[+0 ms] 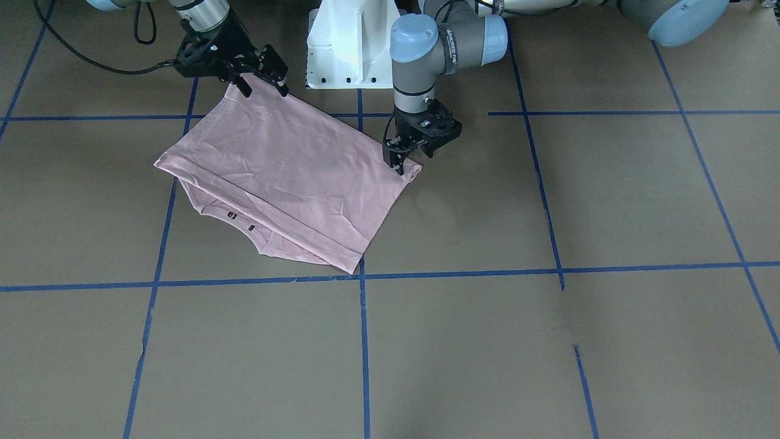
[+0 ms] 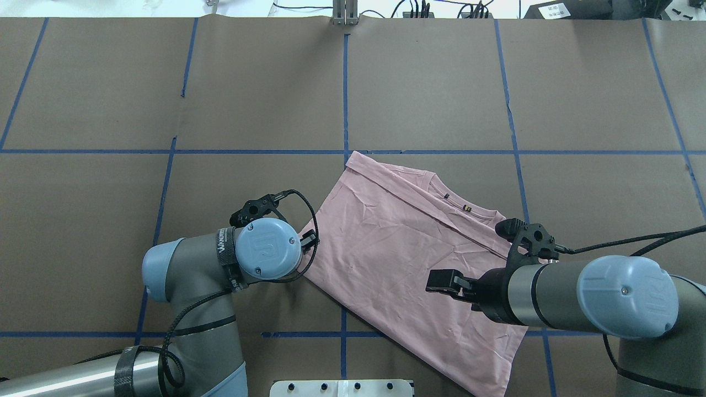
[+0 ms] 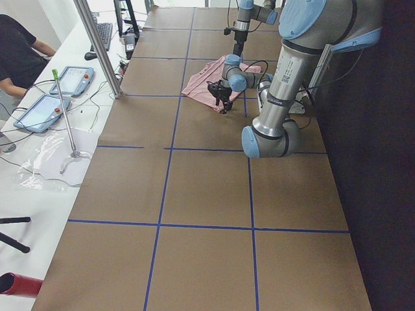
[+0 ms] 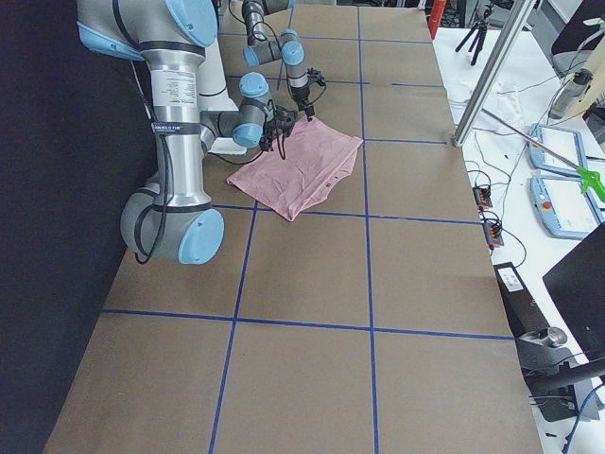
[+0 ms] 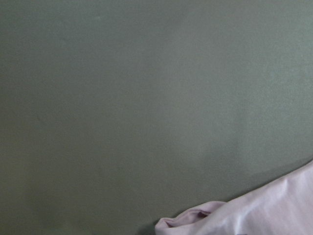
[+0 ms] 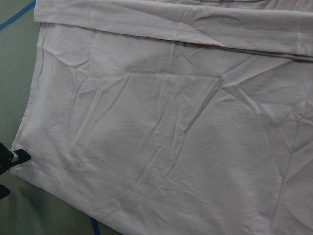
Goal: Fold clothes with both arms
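The pale pink clothes [image 1: 286, 171] lie folded in half on the brown table, plain side up, with the collar and small black tags peeking out along one edge [image 2: 463, 207]. My left gripper [image 1: 413, 157] stands open, pointing down at the shirt's corner nearest the pedestal, one finger touching the hem. In the left wrist view that puckered corner [image 5: 195, 220] lies on the table. My right gripper [image 1: 264, 88] hovers open over the middle of the shirt, nothing between its fingers. From overhead the right gripper [image 2: 441, 281] sits above the cloth [image 2: 397, 248]. The right wrist view is filled with wrinkled fabric [image 6: 171, 122].
The white pedestal base [image 1: 347, 42] stands close behind the shirt. Blue tape lines [image 1: 364, 341] grid the brown table. A black cable [image 2: 306, 209] loops by the left wrist. A person [image 3: 19, 52] sits at a side bench with tablets [image 3: 71, 78].
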`<action>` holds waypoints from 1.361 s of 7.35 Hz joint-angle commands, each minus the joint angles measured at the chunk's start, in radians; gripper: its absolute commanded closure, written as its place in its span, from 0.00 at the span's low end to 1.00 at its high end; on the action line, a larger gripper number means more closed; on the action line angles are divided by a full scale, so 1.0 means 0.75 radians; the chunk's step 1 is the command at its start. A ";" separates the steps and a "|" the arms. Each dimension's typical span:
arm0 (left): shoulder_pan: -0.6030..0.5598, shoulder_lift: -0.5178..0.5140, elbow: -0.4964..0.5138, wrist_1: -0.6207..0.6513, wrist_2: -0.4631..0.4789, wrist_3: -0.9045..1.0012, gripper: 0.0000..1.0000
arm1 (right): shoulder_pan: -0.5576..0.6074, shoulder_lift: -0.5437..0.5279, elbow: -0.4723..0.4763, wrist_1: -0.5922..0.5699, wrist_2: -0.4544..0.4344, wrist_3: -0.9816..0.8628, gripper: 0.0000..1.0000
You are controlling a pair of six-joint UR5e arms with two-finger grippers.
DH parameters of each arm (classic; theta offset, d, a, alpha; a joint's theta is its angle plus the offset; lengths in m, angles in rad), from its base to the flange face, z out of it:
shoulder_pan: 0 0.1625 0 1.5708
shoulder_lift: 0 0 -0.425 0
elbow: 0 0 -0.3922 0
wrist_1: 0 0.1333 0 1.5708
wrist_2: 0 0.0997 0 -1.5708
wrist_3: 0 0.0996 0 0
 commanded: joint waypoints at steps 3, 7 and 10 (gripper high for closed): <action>0.003 -0.010 0.006 0.000 0.000 0.003 1.00 | 0.011 -0.001 0.000 0.000 0.000 0.000 0.00; -0.046 -0.018 -0.019 0.000 -0.002 0.023 1.00 | 0.017 -0.001 -0.004 0.000 0.002 0.000 0.00; -0.217 -0.035 0.036 -0.014 0.002 0.149 1.00 | 0.025 -0.001 -0.008 0.002 0.002 0.000 0.00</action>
